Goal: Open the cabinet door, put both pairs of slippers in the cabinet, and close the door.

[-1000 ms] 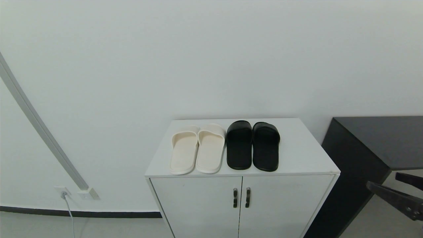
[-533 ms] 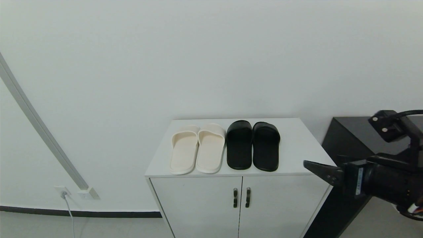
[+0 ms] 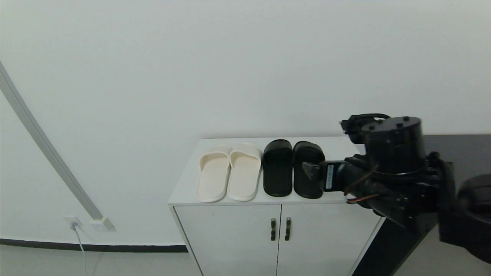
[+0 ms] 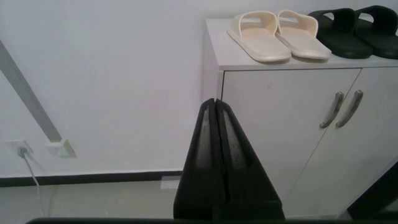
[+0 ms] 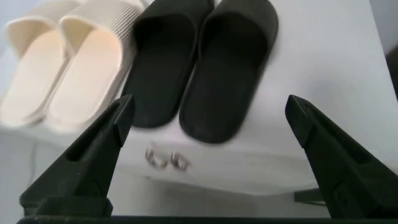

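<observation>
A white cabinet [image 3: 230, 237] stands against the wall with both doors closed, its two dark handles [image 3: 280, 229] side by side at the middle. On its top lie a cream pair of slippers [image 3: 228, 174] on the left and a black pair [image 3: 293, 168] on the right. My right gripper [image 3: 311, 171] hovers open at the cabinet's right front, just above the rightmost black slipper [image 5: 227, 68]; its fingers [image 5: 99, 149] are spread wide with nothing between them. My left gripper [image 4: 216, 109] is shut and empty, low and short of the cabinet's [image 4: 280, 124] left side.
A dark desk [image 3: 472, 147] stands close to the cabinet's right side. On the left wall, a grey conduit [image 3: 38, 134] runs diagonally down to a socket with a cable [image 3: 73, 225] near the floor.
My right arm has risen from the lower right edge and swung left, reaching the cabinet top by the black slippers. Slippers and doors have not moved.
</observation>
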### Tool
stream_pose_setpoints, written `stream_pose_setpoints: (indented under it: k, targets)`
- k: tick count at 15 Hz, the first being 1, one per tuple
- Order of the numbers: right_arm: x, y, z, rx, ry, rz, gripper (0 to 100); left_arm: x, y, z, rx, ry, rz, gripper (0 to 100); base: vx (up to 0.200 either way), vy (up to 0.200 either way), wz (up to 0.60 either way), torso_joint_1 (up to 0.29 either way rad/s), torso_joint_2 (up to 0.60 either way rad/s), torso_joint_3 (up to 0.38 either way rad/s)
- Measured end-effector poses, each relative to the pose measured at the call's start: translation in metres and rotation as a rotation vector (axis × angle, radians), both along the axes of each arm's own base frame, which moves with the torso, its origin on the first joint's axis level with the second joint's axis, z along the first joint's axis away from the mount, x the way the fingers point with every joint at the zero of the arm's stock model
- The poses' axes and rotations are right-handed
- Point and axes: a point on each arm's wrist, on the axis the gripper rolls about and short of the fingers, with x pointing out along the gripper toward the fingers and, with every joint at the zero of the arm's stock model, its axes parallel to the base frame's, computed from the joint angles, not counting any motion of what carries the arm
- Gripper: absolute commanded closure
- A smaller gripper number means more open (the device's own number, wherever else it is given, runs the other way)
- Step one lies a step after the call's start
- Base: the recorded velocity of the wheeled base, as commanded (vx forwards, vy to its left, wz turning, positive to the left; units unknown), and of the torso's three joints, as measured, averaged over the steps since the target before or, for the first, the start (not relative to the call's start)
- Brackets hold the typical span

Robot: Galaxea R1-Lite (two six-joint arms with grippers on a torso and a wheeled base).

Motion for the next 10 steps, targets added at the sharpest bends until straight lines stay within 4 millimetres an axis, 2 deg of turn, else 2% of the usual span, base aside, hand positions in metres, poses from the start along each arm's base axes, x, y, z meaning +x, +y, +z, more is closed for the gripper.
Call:
stream_pose_setpoints:
  k: [5,7,10]
  targets:
    - [0.06,0.056,-0.027,-0.041,-0.032,-0.134,0,0.0,0.0,0.0,0.0,0.0,0.0,100,0.0,0.0,0.0,0.0,0.0,0.0]
    - [0.084,0.068,-0.042,-0.059,-0.035,-0.184,0,0.0,0.0,0.0,0.0,0.0,0.0,100,0.0,0.0,0.0,0.0,0.0,0.0]
    - [0.116,0.077,-0.062,-0.081,-0.038,-0.234,0,0.0,0.0,0.0,0.0,0.0,0.0,100,0.0,0.0,0.0,0.0,0.0,0.0]
